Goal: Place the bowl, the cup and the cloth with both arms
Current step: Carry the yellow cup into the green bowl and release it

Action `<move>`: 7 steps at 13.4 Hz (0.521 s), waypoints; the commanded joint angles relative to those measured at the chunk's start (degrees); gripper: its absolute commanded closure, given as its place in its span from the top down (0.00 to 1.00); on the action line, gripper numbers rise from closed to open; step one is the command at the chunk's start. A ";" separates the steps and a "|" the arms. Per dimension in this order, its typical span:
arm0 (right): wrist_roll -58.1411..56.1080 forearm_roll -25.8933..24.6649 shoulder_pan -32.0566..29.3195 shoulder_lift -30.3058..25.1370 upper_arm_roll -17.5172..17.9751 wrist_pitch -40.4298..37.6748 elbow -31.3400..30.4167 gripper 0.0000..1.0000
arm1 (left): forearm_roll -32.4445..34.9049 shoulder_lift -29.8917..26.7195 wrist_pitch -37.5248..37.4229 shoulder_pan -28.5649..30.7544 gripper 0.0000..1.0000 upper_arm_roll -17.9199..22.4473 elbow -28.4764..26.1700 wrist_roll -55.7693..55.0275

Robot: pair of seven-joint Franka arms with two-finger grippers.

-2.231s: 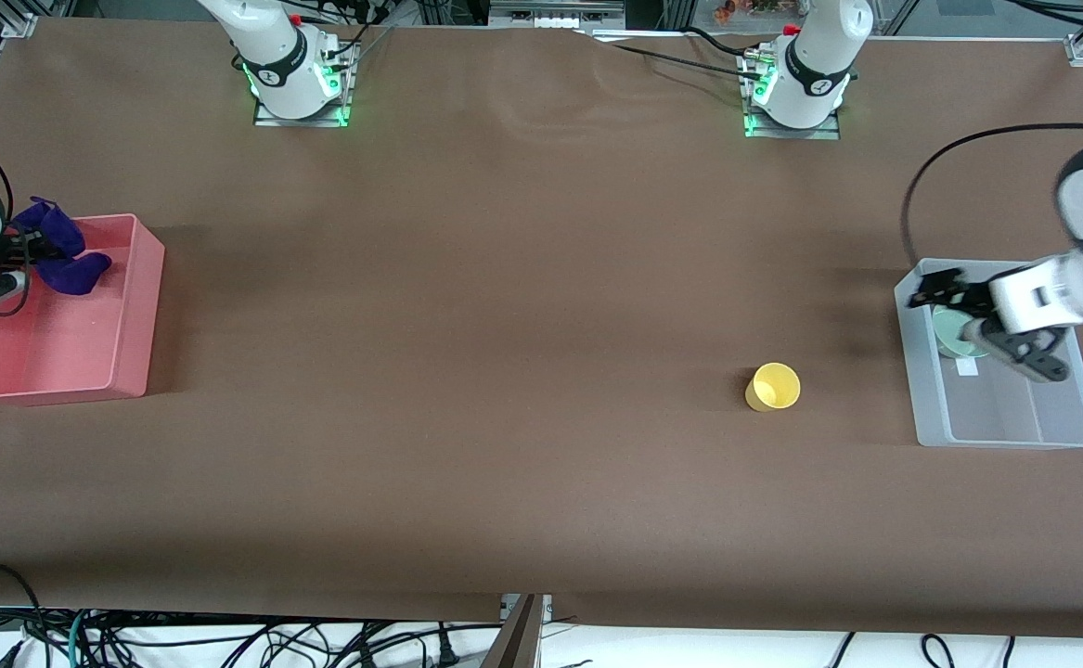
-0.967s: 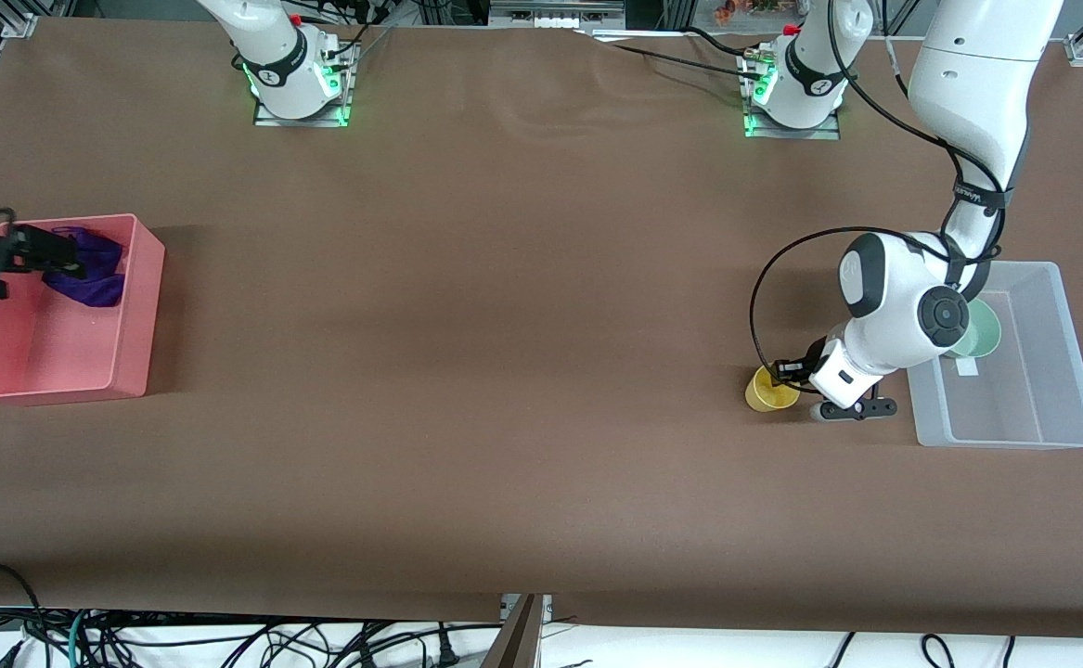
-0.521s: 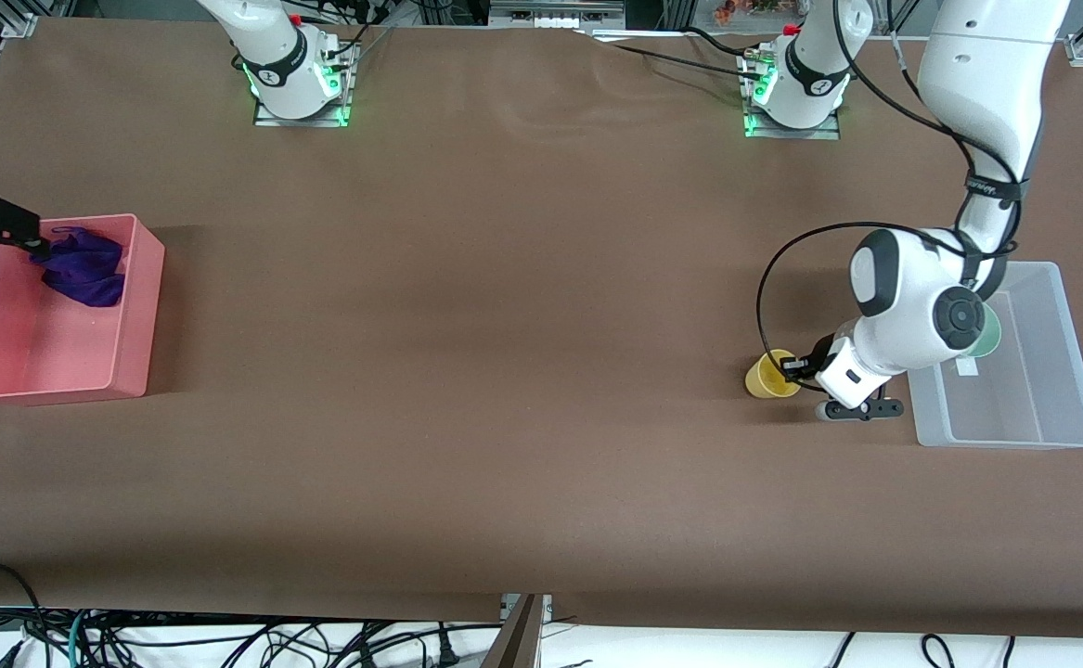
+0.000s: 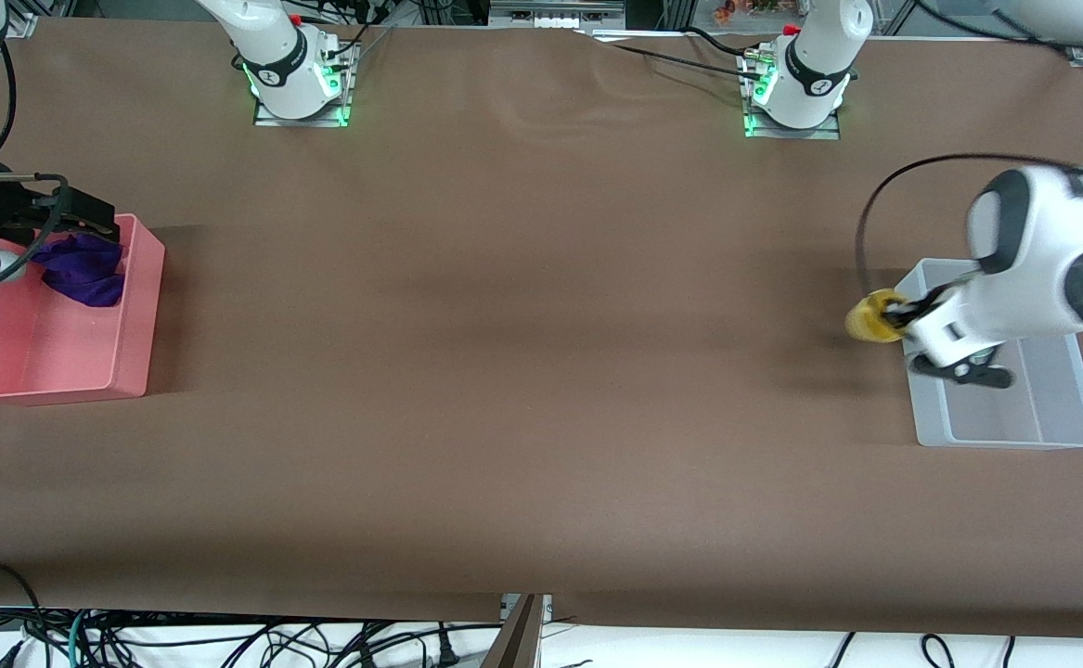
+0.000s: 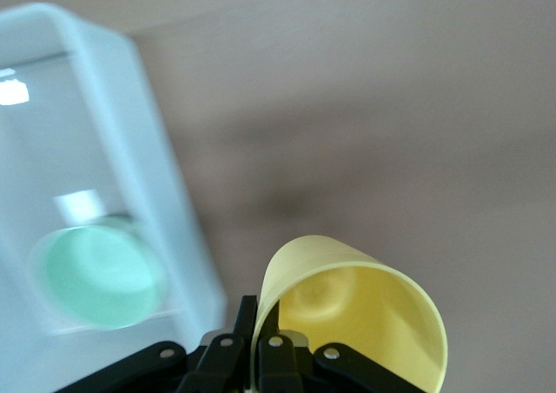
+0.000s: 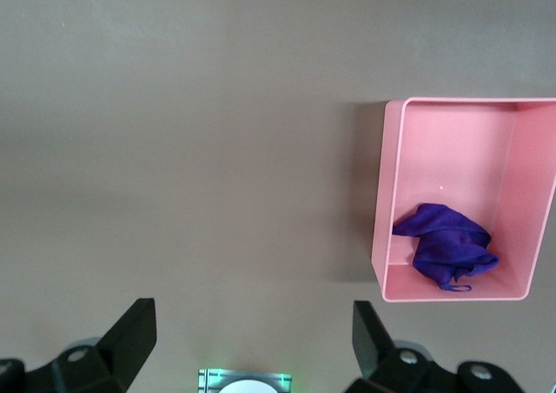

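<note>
The yellow cup is held on its side in the air beside the clear bin's corner. My left gripper is shut on its rim. In the left wrist view the fingers pinch the cup's wall. The mint green bowl lies inside the clear bin; the arm hides it in the front view. The purple cloth lies crumpled in the pink bin. My right gripper is open and empty above that bin's end. In the right wrist view the right gripper is well above the cloth and the pink bin.
The two arm bases stand at the table's edge farthest from the front camera. Cables hang below the edge nearest it. The brown table lies bare between the two bins.
My left gripper has lifted the yellow cup off the table and carried it up toward the clear bin. My right gripper has drawn away from the cloth, which stays in the pink bin.
</note>
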 commanded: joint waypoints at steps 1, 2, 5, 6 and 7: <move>0.28 -0.72 -0.29 -0.38 -0.25 -1.27 -0.05 1.00 | 6.05 -0.87 1.94 1.23 0.00 4.56 -0.98 17.31; 0.10 -0.89 -0.29 -0.12 -0.33 -1.27 0.74 1.00 | 6.84 -0.52 5.79 1.23 0.00 6.75 -1.76 21.63; 0.01 -0.81 -0.73 0.32 -0.33 -1.10 1.53 1.00 | 7.12 3.69 15.90 2.89 0.00 9.24 -3.34 30.71; 0.01 -0.81 -0.73 0.41 -0.33 -1.01 1.71 1.00 | 6.94 4.75 21.51 3.94 0.00 9.24 -5.44 32.12; 0.01 -0.81 -0.73 0.41 -0.33 -0.92 1.80 1.00 | 6.24 6.32 26.52 5.95 0.00 9.15 -7.11 33.70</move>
